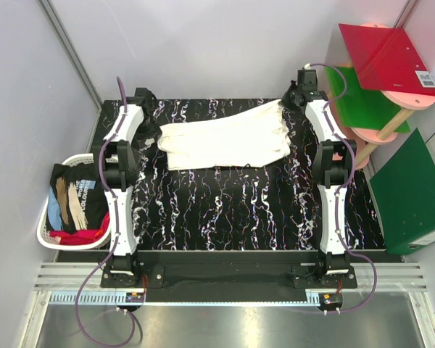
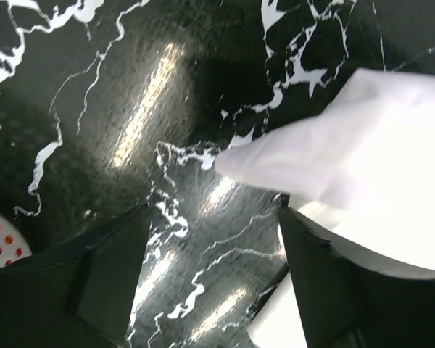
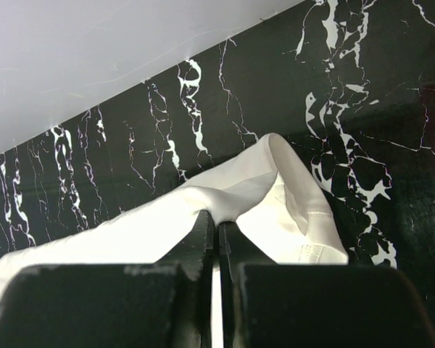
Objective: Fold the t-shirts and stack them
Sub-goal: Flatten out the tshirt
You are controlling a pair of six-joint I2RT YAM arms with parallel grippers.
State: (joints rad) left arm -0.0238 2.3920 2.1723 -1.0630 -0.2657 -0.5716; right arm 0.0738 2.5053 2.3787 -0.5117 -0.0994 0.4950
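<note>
Currently the cream tee (image 1: 225, 141) lies spread across the far half of the black marbled table (image 1: 225, 217), loosely folded, its long side running left to right between the two arms. The right gripper (image 3: 217, 235) sits at the tee's far right corner. Its fingers are pressed together with a fold of white cloth pinched between their tips, and that corner is lifted off the table and curls over just beyond them. The left gripper (image 2: 212, 268) is at the tee's left end, fingers (image 2: 94, 290) wide apart with nothing between them, only bare table in the gap. A corner of the tee lies just beyond one finger; whether they touch I cannot tell. Left of the table, a white basket (image 1: 45, 217) holds more shirts: a black tee (image 1: 76, 192) with tan streaks on top and a red tee (image 1: 87, 235) at its near side.
</note>
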